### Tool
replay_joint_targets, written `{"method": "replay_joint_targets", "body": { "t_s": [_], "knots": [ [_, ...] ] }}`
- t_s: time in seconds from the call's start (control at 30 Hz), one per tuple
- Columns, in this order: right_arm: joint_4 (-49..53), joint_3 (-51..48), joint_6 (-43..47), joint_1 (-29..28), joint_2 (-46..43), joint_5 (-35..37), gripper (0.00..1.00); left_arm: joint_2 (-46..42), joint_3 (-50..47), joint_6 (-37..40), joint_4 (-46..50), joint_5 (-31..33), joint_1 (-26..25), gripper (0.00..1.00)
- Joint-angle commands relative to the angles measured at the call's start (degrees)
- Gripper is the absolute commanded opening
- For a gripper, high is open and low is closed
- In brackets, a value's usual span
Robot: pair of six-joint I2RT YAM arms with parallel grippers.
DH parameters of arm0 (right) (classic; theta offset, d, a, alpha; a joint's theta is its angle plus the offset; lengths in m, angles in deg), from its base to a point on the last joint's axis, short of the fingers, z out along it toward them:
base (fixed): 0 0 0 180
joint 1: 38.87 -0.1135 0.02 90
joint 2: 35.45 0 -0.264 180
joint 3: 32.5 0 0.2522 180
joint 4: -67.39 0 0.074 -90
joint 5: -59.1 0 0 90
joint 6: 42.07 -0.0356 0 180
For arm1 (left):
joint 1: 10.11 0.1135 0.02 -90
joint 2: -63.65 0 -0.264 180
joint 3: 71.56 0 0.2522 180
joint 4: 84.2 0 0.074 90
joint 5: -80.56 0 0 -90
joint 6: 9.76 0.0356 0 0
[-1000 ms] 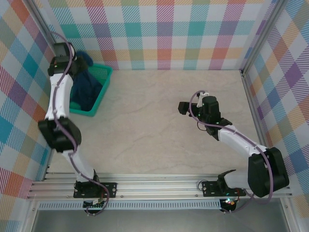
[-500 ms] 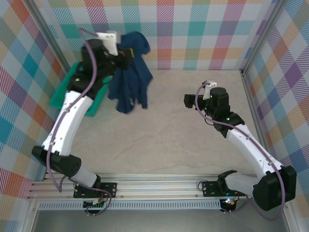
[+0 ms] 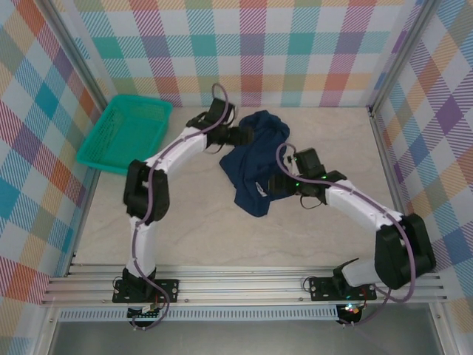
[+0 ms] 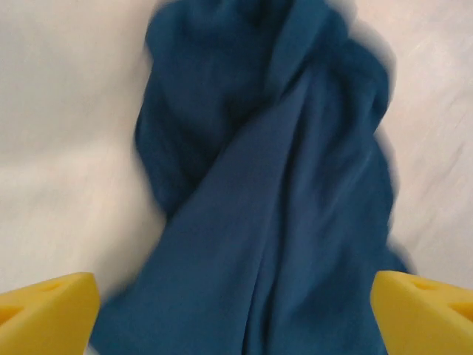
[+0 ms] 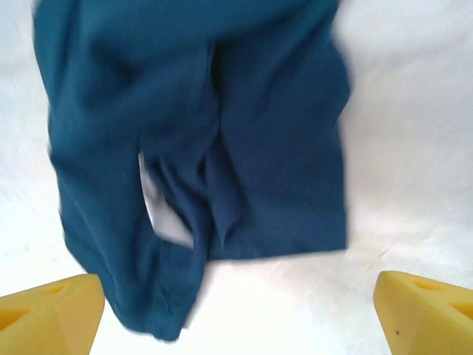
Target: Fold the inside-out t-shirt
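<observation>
Top external: the t-shirt [image 3: 255, 166] lies in a crumpled heap on the table [image 3: 185, 214], mid-rear, well apart from the teal basket [image 3: 126, 133] at the left rear. A second ago it was down in that basket. Half a second ago it hung off the left gripper beside the basket. Now it is dropped on the table. The left gripper [image 3: 244, 135] sits at the heap's upper left edge. The right gripper [image 3: 277, 185] has come in from mid-right to the heap's right edge. Jaw state is hard to read from here.

Left wrist: blurred frame. The left gripper [image 4: 236, 310] has its yellow fingertips [image 4: 44, 310] at the far corners, spread wide, nothing pinched. The navy cloth [image 4: 273, 185] is bunched and twisted below, with pale table on either side. Release looks done.

Right wrist: the right gripper [image 5: 236, 310] also has its fingertips [image 5: 429, 310] wide apart, holding nothing. The shirt [image 5: 199, 133] is below and ahead, with one straight hem edge and a few folds showing.

Judgement: the fetch from the basket is finished and folding hasn't started. The cloth still needs spreading flat, and the right arm looks placed to take an edge.
</observation>
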Motion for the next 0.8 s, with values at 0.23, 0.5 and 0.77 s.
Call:
{"method": "replay_joint_targets", "body": {
  "t_s": [0.23,0.5,0.77],
  "knots": [
    [-2.7,0.6,-3.6,-8.3,9.5,-3.5,0.78,-15.1,-29.0,-4.2,-11.2,-2.3,0.4,0.88],
    [-10.5,2.1,-7.4,-10.1,18.3,-4.2,0.71,-1.7,-20.5,-2.5,-12.4,0.7,2.9,0.83],
    [-12.6,3.1,-3.7,-10.1,17.9,2.3,0.09,7.8,-13.2,-3.2,-16.0,-7.4,3.5,0.50]
  ]
}}
